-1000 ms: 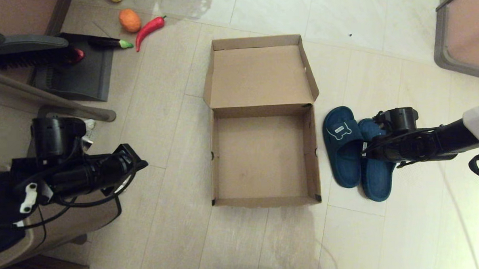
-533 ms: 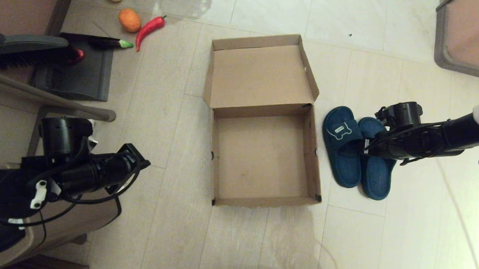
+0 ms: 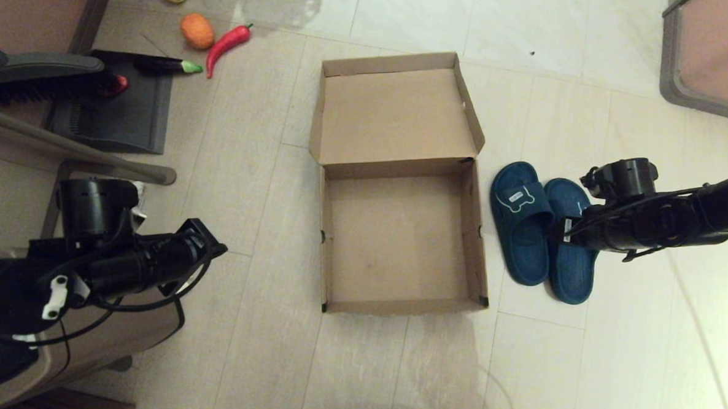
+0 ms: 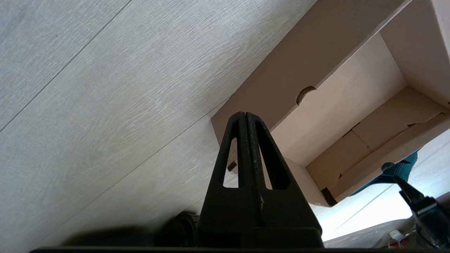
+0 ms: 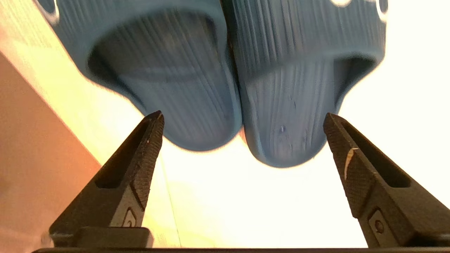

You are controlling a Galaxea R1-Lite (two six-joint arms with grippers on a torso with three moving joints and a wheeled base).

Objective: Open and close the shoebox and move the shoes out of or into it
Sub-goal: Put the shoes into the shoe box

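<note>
one open shoebox (image 3: 396, 240) on the floor, lid folded back, inside bare; stiff light cardboard. just beside its right wall, touching side by side, two navy slide slippers (image 3: 540, 230): soft, light foam, ribbed footbeds, likely grippy. best taken across both heels or by the straps. right gripper (image 5: 242, 140) over the heels, fingers spread wide, grasping nothing. left gripper (image 4: 245, 123) parked left of the box, fingers pressed together.

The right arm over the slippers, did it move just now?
Yes. The right gripper has risen a little, its fingers opening wider.
</note>
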